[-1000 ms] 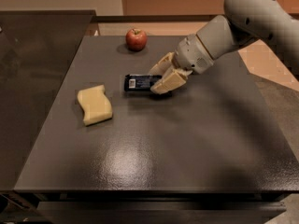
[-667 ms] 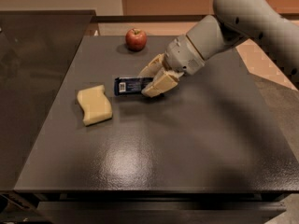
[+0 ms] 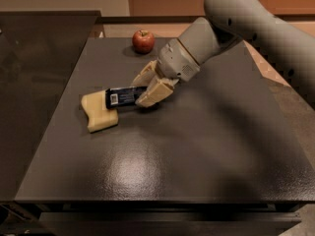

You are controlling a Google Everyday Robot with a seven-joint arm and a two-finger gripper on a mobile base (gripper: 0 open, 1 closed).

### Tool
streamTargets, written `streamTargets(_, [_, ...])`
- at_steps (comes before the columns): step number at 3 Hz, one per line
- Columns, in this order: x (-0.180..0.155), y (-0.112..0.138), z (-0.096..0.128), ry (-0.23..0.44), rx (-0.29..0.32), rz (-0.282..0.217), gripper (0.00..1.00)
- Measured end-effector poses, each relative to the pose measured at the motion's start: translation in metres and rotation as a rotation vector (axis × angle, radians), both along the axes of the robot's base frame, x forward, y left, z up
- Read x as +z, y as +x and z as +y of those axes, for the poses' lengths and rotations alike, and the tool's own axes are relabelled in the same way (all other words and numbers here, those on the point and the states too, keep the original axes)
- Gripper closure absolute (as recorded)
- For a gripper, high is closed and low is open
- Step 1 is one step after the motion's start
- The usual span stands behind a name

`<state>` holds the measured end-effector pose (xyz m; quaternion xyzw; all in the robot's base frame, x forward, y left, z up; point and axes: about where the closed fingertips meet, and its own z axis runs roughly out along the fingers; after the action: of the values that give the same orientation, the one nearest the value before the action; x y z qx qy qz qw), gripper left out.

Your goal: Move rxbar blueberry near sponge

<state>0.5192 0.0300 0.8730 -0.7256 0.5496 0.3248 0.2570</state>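
The dark table (image 3: 197, 156) carries everything. The robot's grey arm (image 3: 236, 18) reaches in from above and to the right of the sponge (image 3: 98, 113), a pale yellow block on the table's left part. The gripper (image 3: 139, 93) is just right of the sponge, its two tan fingers (image 3: 153, 91) opening at the right end of the rxbar blueberry (image 3: 125, 96). The bar's long axis runs nearly left to right. Its white-label end points left and overlaps the sponge's upper right corner; whether it rests on the foam or is still above it cannot be told. A red apple (image 3: 143, 41) sits well behind the sponge, to its right.
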Motion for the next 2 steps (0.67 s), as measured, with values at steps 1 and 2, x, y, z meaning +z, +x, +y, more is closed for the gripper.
streamTargets(1, [-0.0003, -0.0001, 0.0015, 0.001, 0.002, 0.0, 0.36])
streamTargets(2, [-0.0008, -0.0004, 0.0035, 0.001, 0.004, 0.0, 0.13])
